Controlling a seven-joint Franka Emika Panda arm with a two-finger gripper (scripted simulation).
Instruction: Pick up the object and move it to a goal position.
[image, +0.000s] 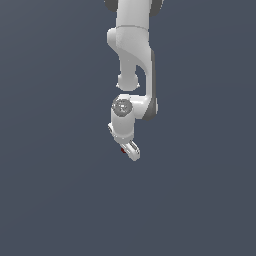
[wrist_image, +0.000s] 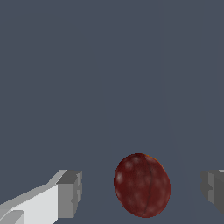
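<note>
Between the parted grey jaws, a mottled, dark-red egg-shaped object (wrist_image: 142, 185).

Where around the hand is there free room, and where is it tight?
In the exterior view, bare grey surface borders the arm on every side. It is tight only at the hand: in the wrist view the dark red ball sits between the fingers, gaps on both sides.
</note>
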